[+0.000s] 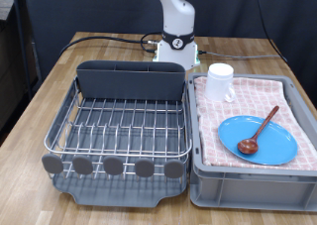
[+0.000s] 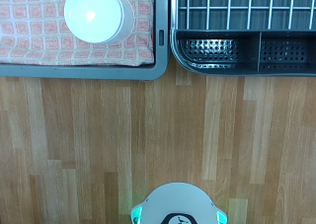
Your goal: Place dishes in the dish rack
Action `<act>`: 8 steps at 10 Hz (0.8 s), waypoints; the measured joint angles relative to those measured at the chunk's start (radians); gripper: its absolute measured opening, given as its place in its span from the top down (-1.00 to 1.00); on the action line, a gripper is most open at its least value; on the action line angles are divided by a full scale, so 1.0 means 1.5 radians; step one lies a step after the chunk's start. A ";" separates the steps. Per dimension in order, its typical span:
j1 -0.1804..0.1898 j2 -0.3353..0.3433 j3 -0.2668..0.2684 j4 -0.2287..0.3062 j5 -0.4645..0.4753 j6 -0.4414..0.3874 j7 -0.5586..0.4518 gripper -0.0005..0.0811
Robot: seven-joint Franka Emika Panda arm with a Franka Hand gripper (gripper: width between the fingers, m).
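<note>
Your pincer doesn't show in either view: the exterior view only catches the white arm [image 1: 178, 22] rising out of frame at the top, so you cannot tell if it's open or closed.

All three dishes sit in the grey crate [image 1: 248, 180] on the exterior view's right, on its checked cloth [image 1: 238, 101]. White mug [image 1: 220, 82] stands at the crate's far corner; in the wrist view the mug [image 2: 99, 15] is seen from straight above. Light-blue plate [image 1: 257, 140] lies flat at the near end of the cloth. Wooden spoon [image 1: 260, 129] rests across the plate, bowl on the plate, handle angled up toward the far right and past the rim.

Dish rack [image 1: 124, 126] is on the exterior view's left, just beside the crate, on the wooden tabletop [image 1: 59, 71]. Its wire grid holds no dishes. The dark cutlery bin [image 1: 132, 80] stands along its far side; the wrist view shows the bin [image 2: 242, 51] with nothing in its compartments.
</note>
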 joint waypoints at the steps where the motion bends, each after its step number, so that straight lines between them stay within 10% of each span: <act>1: 0.000 0.001 0.001 0.000 0.001 0.006 0.008 -0.98; 8: 0.000 0.152 0.080 0.063 0.033 0.122 0.294 -0.98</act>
